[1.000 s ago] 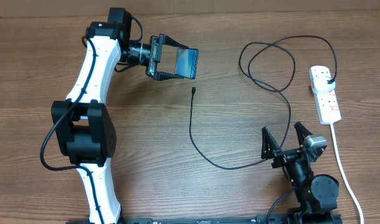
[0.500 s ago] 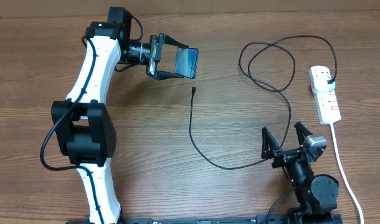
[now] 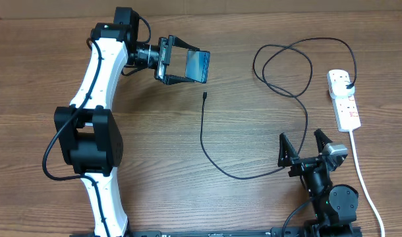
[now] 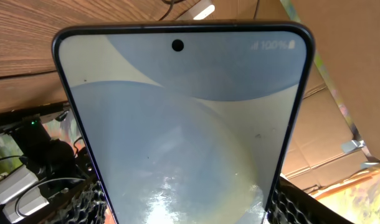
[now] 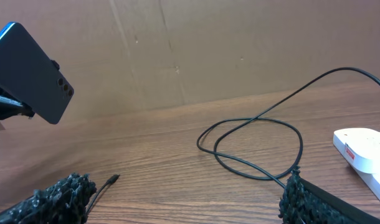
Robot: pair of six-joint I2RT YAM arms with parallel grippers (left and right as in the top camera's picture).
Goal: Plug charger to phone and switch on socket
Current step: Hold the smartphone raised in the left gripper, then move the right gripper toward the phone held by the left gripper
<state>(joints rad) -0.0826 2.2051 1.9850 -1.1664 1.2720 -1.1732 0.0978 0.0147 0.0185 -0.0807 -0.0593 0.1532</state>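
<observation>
My left gripper (image 3: 188, 66) is shut on the phone (image 3: 198, 64), held above the far part of the table; its light blue screen fills the left wrist view (image 4: 184, 124). Its dark back shows in the right wrist view (image 5: 31, 71). The charger cable (image 3: 202, 135) lies on the table, its connector tip (image 3: 205, 96) just below the phone, its loops (image 3: 283, 62) at the right and its black plug (image 3: 346, 81) in the socket (image 3: 344, 99). My right gripper (image 3: 305, 146) is open and empty near the front edge, with the cable (image 5: 252, 146) and tip (image 5: 113, 179) ahead of it.
The white cord (image 3: 360, 171) of the power strip runs toward the front right edge, just right of my right gripper. A brown cardboard wall (image 5: 209, 43) stands behind the table.
My right gripper has shifted very slightly. The left arm and the phone have not moved.
</observation>
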